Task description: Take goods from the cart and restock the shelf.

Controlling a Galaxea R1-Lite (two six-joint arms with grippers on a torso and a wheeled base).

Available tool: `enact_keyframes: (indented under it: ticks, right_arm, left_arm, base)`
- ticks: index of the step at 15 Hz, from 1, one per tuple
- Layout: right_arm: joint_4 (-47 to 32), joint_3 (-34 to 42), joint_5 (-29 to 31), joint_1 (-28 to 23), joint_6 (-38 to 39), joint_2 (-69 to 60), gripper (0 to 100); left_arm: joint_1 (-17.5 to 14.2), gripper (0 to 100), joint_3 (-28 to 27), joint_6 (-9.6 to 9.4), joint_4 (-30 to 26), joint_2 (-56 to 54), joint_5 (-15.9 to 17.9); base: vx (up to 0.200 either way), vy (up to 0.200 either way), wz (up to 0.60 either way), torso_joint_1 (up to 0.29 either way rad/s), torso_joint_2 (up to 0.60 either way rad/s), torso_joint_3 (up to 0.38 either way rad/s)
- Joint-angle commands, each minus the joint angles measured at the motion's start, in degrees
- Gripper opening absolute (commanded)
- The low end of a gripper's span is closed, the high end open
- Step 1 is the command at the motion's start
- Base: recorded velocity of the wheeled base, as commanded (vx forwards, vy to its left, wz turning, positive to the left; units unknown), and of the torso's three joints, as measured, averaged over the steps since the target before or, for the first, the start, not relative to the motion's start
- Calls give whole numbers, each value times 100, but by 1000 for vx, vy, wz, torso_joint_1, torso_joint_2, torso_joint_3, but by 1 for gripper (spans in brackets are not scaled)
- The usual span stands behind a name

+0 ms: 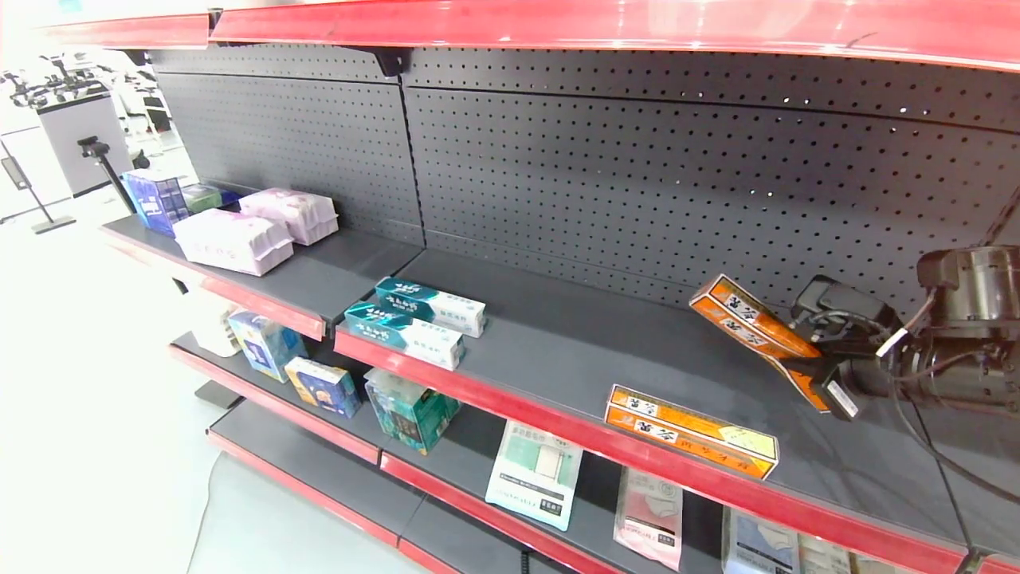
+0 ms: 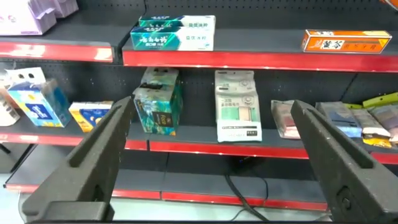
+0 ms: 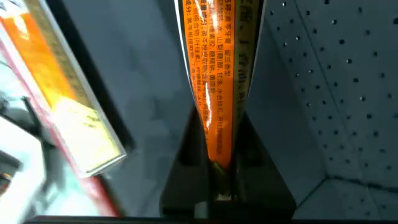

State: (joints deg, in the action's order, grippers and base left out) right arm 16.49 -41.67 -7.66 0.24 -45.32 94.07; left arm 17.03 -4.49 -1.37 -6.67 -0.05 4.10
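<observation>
Right pincer [image 1: 821, 375] was clamped on one end of the orange box [image 1: 745, 319], tilted just over the shelf [image 1: 558, 343] by its back panel [image 1: 637, 175], so placing was underway and lowering it flat looked next, while the left pincer [image 2: 211, 149] gaped wide, empty.

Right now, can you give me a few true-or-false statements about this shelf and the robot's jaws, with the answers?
1. The right jaws are shut on an orange box. True.
2. The left jaws hold a teal box. False: they stand open and empty.
3. Two teal toothpaste boxes lie side by side on the shelf. True.
4. The other orange box lies at the shelf's back. False: it lies along the front edge.
</observation>
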Motion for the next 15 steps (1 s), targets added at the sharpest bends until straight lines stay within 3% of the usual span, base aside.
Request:
enact_keyframes:
  ticks: [1,4,9,15]
  right_arm:
    - [-15,-272,-25,-130,-354,392,0]
    - [-32,-483,-25,37,-442,656,0]
    - [-226,-184,10,231,-636,647,0]
    - [-270,-456,185,248,-688,1043,0]
  left_arm:
    - [2,100,0,-4,-1,14,3]
    - [2,100,0,-136,-1,14,3]
    - [2,100,-8,-145,-1,14,-5]
    - [-16,100,-8,-233,-1,40,-14]
  base:
    - [0,0,0,0,0,0]
    - [0,0,0,0,0,0]
    - [0,0,0,0,0,0]
    - [0,0,0,0,0,0]
